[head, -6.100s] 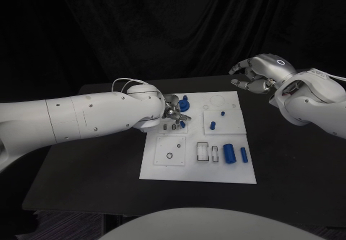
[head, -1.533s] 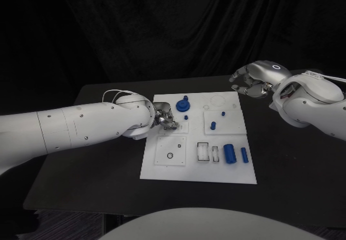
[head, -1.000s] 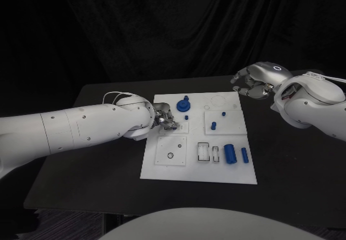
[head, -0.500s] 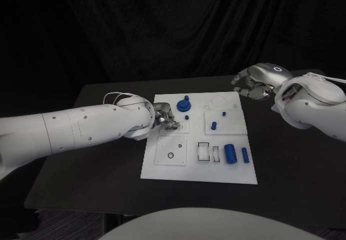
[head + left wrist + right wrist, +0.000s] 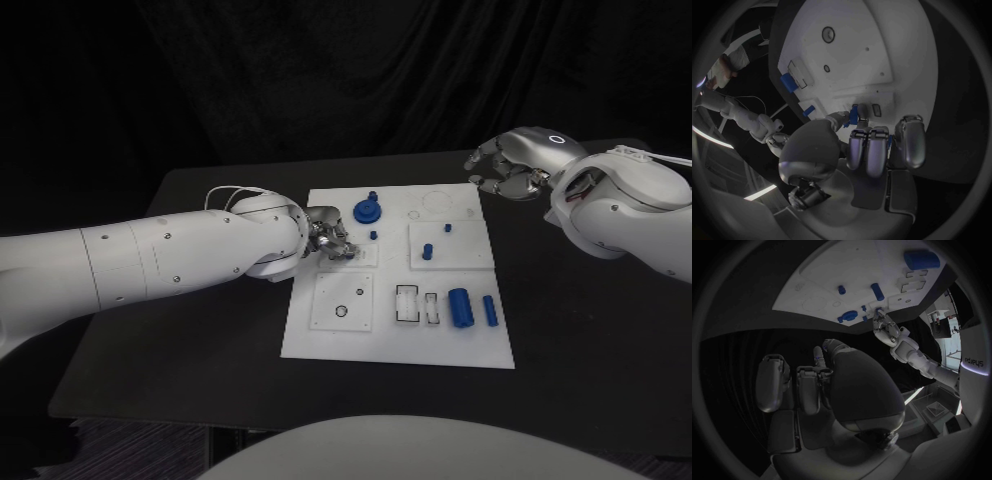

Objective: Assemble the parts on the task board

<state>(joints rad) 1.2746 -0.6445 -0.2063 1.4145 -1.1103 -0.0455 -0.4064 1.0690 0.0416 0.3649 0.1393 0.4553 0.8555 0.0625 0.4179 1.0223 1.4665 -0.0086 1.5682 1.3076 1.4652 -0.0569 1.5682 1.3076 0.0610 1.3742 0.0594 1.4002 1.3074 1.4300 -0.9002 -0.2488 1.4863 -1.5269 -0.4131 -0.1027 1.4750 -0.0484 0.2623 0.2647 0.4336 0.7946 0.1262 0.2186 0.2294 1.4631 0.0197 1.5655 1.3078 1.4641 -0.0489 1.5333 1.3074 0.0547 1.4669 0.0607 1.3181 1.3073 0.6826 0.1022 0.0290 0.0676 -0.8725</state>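
Head view: we see the white task board (image 5: 397, 345) mid-bench (image 5: 173, 340). Left hand (image 5: 330, 240) sits over the board's left edge, by the small slotted insert; grip not readable from here. On the board: blue round knob part (image 5: 368, 211) near the far edge, a small blue peg (image 5: 372, 235) just nearer than it, two small blue pegs (image 5: 428, 250) on the square insert right of the hand, a fat blue cylinder (image 5: 459, 306) and a slim blue pin (image 5: 489, 309) toward the near right. Right hand (image 5: 508, 172) hovers off the board's far right corner, fingers curled in, nothing in them.

Left wrist view: left hand (image 5: 870, 150) over the task board (image 5: 873, 45), thumb and a finger pinching a small blue part (image 5: 854, 114) right at the slotted insert. Other fingers curled alongside.

Right wrist view: right hand (image 5: 826, 385) clenched, holding nothing, above the dark bench. Task board (image 5: 848, 270) lies beyond it, with the left hand (image 5: 887, 329) at its edge.
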